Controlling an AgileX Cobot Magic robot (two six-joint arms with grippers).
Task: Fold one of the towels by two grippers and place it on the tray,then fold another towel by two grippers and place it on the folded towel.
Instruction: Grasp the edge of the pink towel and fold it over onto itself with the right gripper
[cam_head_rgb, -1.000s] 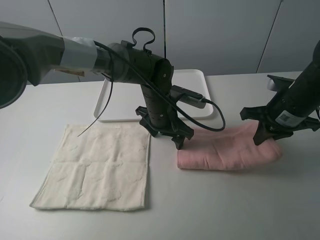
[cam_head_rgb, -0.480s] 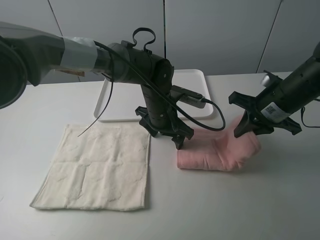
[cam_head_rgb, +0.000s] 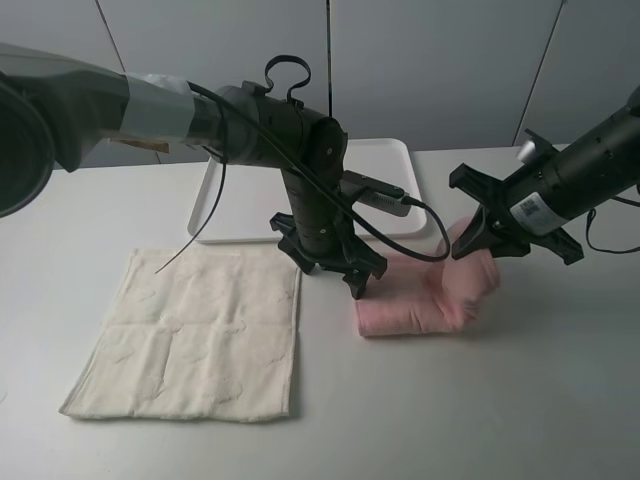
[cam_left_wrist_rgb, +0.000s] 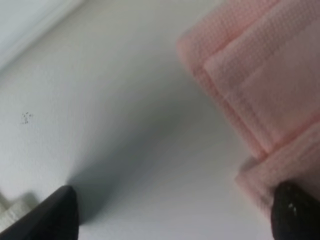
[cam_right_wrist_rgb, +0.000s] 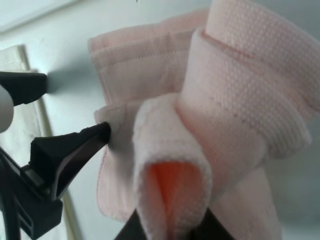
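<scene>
One pink towel (cam_head_rgb: 420, 300) lies folded on the white counter (cam_head_rgb: 470, 410), with grey wall panels (cam_head_rgb: 430, 70) behind. The right end effector (cam_head_rgb: 475, 243) pinches its raised end. The left end effector (cam_head_rgb: 331, 275), spread wide, stands at the other end, the white tray (cam_head_rgb: 385, 160) just behind it.

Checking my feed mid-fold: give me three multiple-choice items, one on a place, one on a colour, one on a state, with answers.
1. Where does the cream-white towel lie? A flat on the table, in front of the tray; B on the tray; C hanging off the table edge.
2. What colour is the towel that the right gripper grips? A cream-white; B blue; C pale pink.
3. The left gripper is: A shut on a towel; B open; C shut on the tray.
Answers: 1 A, it lies spread on the table; 2 C, the pink towel is pinched in its shut jaws; 3 B, its fingertips stand wide apart.
</scene>
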